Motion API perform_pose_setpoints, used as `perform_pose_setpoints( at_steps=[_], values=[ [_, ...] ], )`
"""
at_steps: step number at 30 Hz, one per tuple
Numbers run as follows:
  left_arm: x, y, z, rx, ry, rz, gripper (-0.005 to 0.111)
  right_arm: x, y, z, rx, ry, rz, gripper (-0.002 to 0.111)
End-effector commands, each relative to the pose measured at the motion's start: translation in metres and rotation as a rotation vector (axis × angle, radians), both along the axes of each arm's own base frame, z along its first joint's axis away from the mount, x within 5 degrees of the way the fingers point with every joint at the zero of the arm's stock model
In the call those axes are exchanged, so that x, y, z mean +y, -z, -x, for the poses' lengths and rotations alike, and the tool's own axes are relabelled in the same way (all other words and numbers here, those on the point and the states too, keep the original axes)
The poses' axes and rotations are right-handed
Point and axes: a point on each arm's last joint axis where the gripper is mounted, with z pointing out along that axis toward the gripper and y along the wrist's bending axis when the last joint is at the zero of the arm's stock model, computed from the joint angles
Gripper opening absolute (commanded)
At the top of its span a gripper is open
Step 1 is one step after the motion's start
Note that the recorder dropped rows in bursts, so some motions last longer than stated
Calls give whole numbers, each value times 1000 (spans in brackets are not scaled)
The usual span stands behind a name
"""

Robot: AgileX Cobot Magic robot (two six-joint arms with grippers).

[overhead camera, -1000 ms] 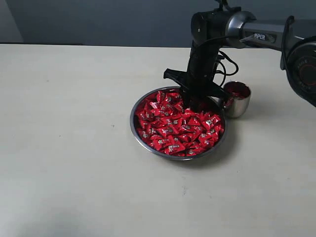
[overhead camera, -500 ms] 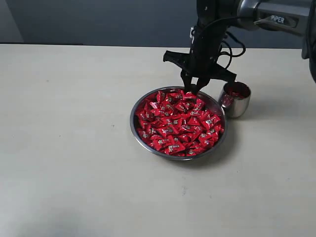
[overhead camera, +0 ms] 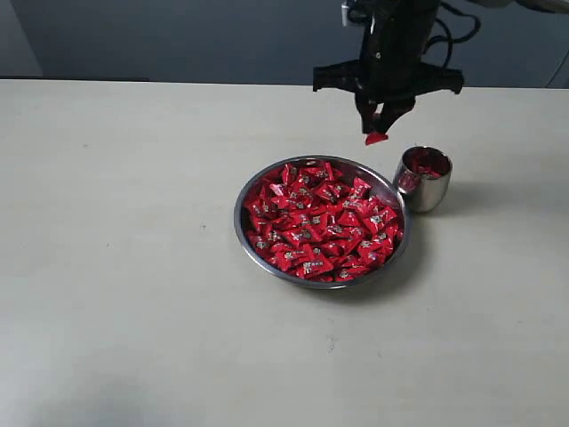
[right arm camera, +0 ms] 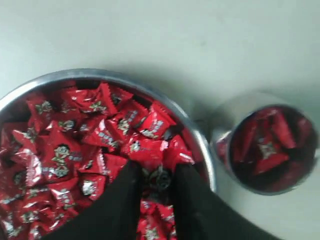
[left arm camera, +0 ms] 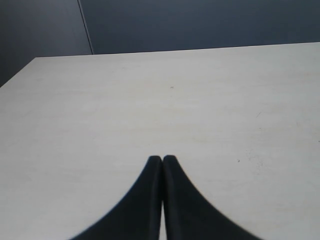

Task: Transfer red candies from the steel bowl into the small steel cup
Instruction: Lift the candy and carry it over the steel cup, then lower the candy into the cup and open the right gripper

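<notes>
right pincer [overhead camera: 377,132] pinching one red candy [overhead camera: 376,139] above steel bowl [overhead camera: 237,215], small steel cup [overhead camera: 428,194] at its two o'clock, left pincer [left arm camera: 162,161] pressed together

Big pale table [overhead camera: 133,311], flat and plain, few tiny dark specks on top. Resting right on it: wide shiny steel bowl [overhead camera: 237,213] near middle, small steel cup [overhead camera: 433,197] standing up just beside bowl, right side.

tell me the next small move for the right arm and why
Probably carry the candy sideways until it hangs over the cup. The right jaws pinch it above the bowl, short of the cup, which stands just beside the bowl, part filled.
</notes>
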Motion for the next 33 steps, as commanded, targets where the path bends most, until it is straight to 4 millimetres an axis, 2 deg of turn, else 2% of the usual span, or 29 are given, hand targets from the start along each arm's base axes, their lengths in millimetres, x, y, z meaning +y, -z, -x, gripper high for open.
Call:
perform_pose_setpoints(
  at_steps=[1, 5, 9, 14, 20, 22, 33],
  values=[
    [0, 0, 0, -10, 6, -3, 0, -29, -22, -8, -42, -70, 16, 0],
    [0, 0, 0, -10, 6, -3, 0, -59, -28, -19, -13, -47, -90, 0],
    [0, 0, 0, -10, 6, -3, 0, -84, -29, -29, -20, -25, -83, 0],
    [0, 0, 0, -10, 6, -3, 0, -87, -24, -31, -10, -53, -83, 0],
    [0, 0, 0, -10, 6, -3, 0, -91, 14, -17, 119, -84, -46, 0],
    [0, 0, 0, -10, 6, -3, 0, -94, 20, -14, 109, -86, -26, 0],
    [0, 0, 0, -10, 6, -3, 0, -89, 28, -19, 52, -124, -88, 0]
  ],
)
